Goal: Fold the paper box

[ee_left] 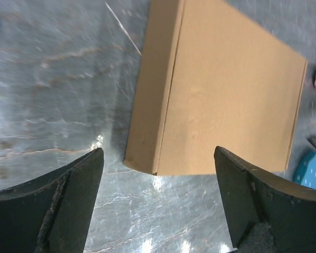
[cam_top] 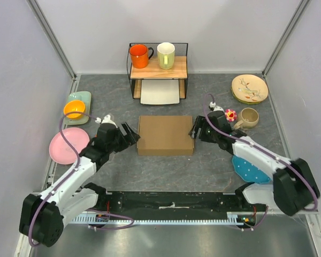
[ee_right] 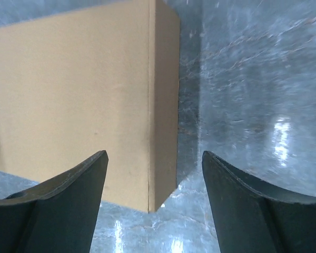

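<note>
Folding apparently finished; hovering at both ends of the closed shape.

From above: shows the plain brown, shallow rectangular cardboard paper box [cam_top: 165, 135] lying closed mid-table [cam_top: 166, 174], flanked by the left claw [cam_top: 134, 134] and right claw [cam_top: 195, 130], each just beside a short end, both released and empty. From the left wrist: looks past spread fingers at a near corner, apart from it. From the right wrist: finds a flush side wall, likewise untouched. Probably the last step; calls next for pressing any raised seam, else backing off.

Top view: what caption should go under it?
Open left hand and open right hand flank the closed brown box.
</note>
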Available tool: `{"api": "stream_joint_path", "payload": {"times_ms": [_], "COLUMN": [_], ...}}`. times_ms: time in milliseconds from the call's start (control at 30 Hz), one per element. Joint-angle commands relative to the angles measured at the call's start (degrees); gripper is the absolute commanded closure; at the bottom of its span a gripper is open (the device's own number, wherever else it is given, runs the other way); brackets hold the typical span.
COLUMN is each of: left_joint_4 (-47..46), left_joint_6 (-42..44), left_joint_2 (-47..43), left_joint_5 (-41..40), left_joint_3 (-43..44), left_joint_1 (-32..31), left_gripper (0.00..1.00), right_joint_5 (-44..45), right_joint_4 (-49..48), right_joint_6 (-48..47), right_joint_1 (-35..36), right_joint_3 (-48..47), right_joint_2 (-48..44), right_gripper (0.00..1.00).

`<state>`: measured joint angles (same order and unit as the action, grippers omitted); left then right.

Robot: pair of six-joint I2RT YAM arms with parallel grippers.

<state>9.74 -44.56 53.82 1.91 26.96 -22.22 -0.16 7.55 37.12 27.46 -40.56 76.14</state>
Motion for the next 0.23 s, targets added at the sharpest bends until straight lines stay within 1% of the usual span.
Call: {"api": "stream_joint_path", "payload": {"times_ms": [0,33,67,100,133,167,200], "left_joint_4": [17.64,20.03,21.01,21.55,21.99,22.51,23.04], "left_joint_6": [-3.42,-3.69,-3.44,-3.69,-3.35,-3.0,-2.04], "left_joint_2": [-0.13,1.27,1.81,2.25,2.6,3.47,3.48], "left_joint_5": [-12.0,-12.19,-11.93,-11.58,-10.97,-9.92,-9.3], "left_joint_3": [11.52,14.67,15.48,15.84,16.1,16.71,16.98], "left_joint_1": [1.12,1.12,1.04,1.12,1.12,1.12,1.04], "left_gripper": [0.07,0.07,0.08,0.14,0.14,0.14,0.09], "right_joint_5": [6.93,7.45,7.81,7.9,7.99,8.07,8.07], "right_joint_4": [8.17,9.14,10.71,11.43,12.04,13.35,13.8], "right_joint_6": [-3.63,-4.16,-4.43,-4.95,-5.13,-5.31,-5.66], "right_joint_1": [-0.22,-0.3,-0.22,-0.22,-0.3,-0.31,-0.22], "right_joint_3": [-5.67,-5.85,-6.02,-6.37,-6.55,-6.81,-7.43], "right_joint_2": [-11.52,-12.84,-15.47,-16.36,-17.33,-18.64,-19.35], "right_gripper": [0.19,0.19,0.19,0.19,0.18,0.18,0.18]}}
